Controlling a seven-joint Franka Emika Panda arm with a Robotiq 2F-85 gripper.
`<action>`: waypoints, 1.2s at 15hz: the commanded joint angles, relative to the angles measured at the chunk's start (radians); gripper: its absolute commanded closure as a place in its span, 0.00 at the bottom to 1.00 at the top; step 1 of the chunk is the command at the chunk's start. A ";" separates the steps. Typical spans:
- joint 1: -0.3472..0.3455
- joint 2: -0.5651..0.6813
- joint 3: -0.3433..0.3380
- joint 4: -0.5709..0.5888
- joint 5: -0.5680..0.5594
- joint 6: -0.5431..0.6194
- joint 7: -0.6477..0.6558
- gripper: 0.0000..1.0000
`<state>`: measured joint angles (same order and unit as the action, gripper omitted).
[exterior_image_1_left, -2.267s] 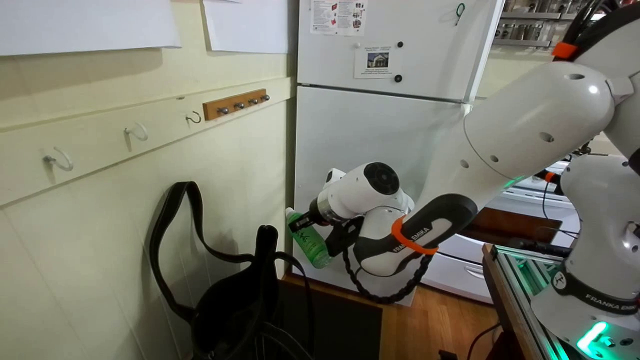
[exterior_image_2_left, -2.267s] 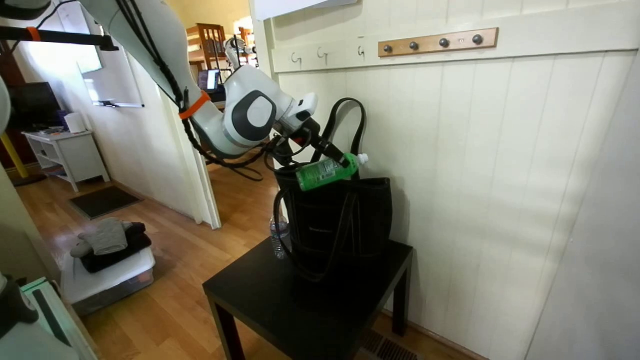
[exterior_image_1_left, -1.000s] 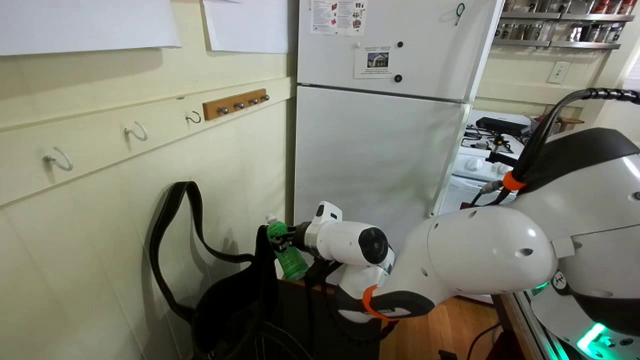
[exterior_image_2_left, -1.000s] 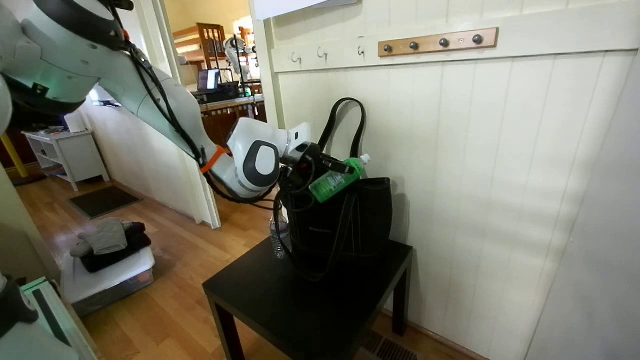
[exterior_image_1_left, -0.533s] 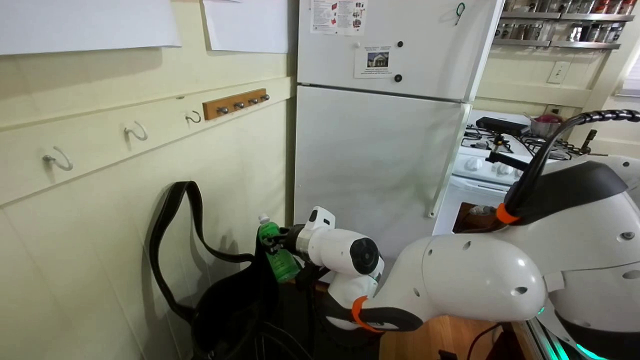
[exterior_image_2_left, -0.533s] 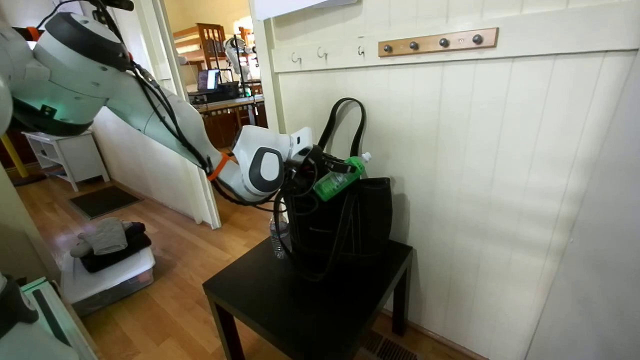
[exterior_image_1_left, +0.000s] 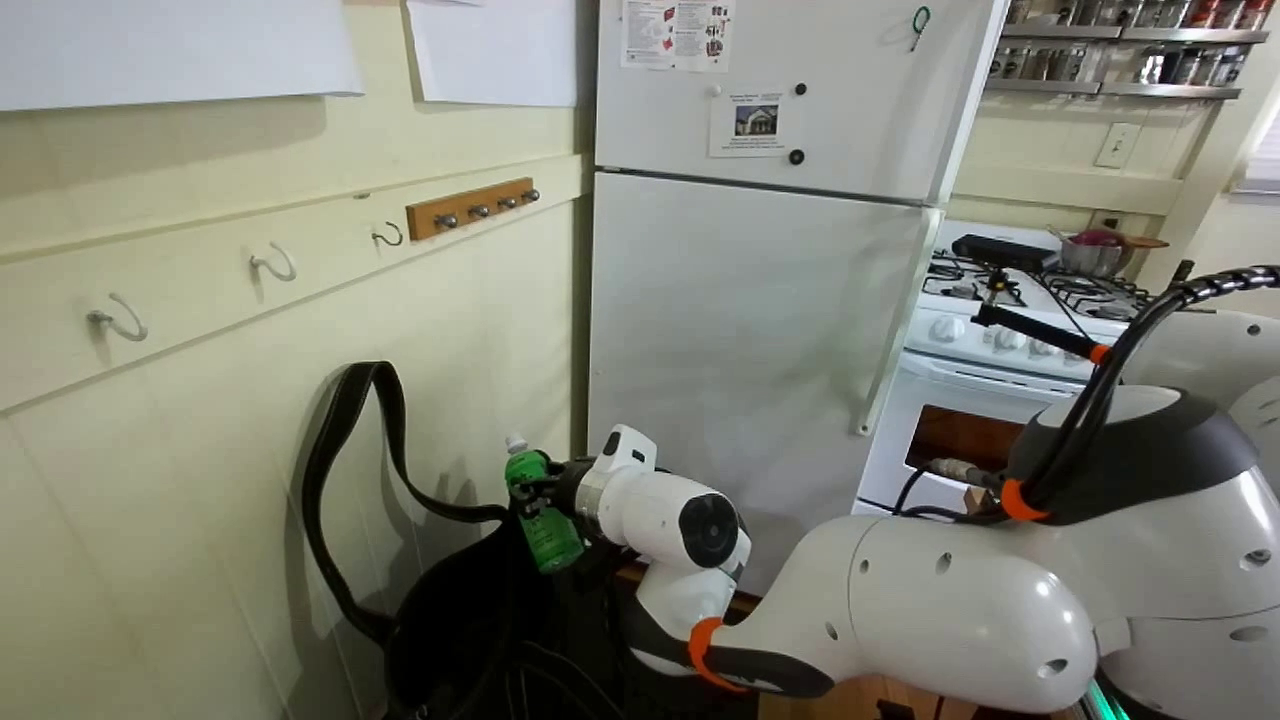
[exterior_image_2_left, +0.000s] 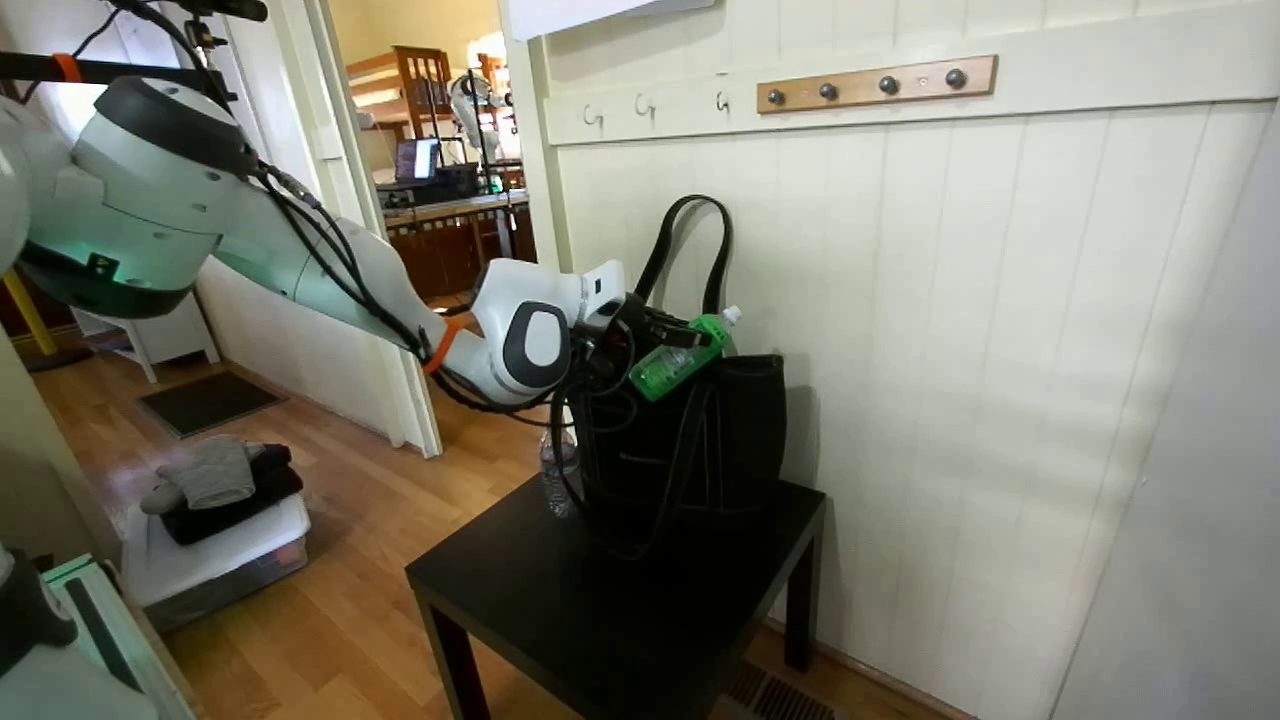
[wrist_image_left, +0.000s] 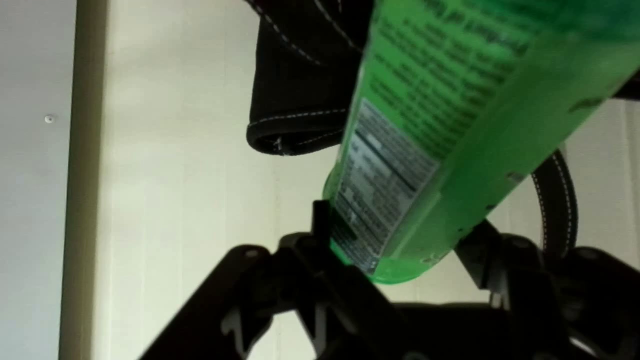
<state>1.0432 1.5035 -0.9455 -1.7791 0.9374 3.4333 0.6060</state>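
Gripper, dark, two-fingered (wrist_image_left: 400, 237): is gripping a green bottle (exterior_image_2_left: 665, 372) toward its cap end, one finger pressing on either side

Green bottle, white-capped, labelled: is hanging in the air at a tilt, cap end higher, base end jutting free; in both exterior views is showing close by the upper edge of a black tote bag (exterior_image_2_left: 745, 430); whether the two are touching, cannot be told

Tote bag, white-stitched: is standing on a low black table (exterior_image_2_left: 560, 610), one handle (exterior_image_1_left: 312, 490) looping upward beside the pale wall (exterior_image_2_left: 1000, 300)

Clear bottle (exterior_image_2_left: 555, 485): is standing on the table just beside the bag, partly hidden

Hazards, as judged:
Swivelling: the grip is sitting nearer the cap, so a knock on the free base could be turning the bottle between the fingers, its smooth curved side offering little bite
Snagging: the slanting base is lying close to the bag's rim; a low or sideways pass could be catching cloth and dragging the bag along
Shoving: the soft-looking bag, if pushed, could be folding inward or nudging the clear bottle over
Dropping: fingers loosening here could be letting the green bottle strike the bag's side, then the table
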 joint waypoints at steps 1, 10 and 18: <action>-0.003 -0.003 0.004 -0.013 0.052 0.027 -0.037 0.63; -0.035 -0.007 0.032 0.065 0.067 0.005 -0.042 0.63; -0.077 -0.007 0.062 0.144 0.064 0.020 -0.070 0.63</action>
<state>0.9982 1.4963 -0.9044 -1.6744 0.9847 3.4499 0.5720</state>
